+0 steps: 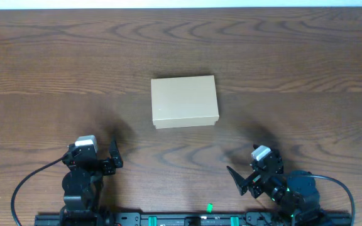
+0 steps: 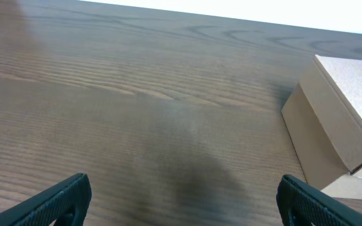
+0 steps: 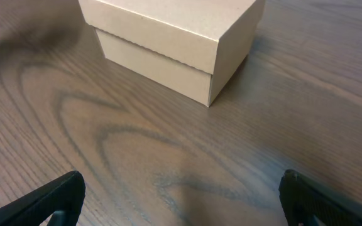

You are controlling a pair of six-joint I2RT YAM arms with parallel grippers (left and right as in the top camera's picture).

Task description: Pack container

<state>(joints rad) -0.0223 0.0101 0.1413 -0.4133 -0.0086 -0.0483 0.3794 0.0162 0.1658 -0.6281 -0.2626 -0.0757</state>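
There is one container (image 1: 185,100), a single closed cardboard box, on one wooden table (image 1: 43,63). Two grippers show: one left gripper (image 2: 181,201) and one right gripper (image 3: 181,198).

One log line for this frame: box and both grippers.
container: lid down, on table | left gripper: open, empty, apart from container | right gripper: open, empty, apart from container

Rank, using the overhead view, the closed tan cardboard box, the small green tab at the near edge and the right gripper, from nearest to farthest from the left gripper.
1. Tan cardboard box: ahead of the left gripper, to its right.
2. Small green tab: near edge, around the middle.
3. Right gripper: opposite side, fingers spread.
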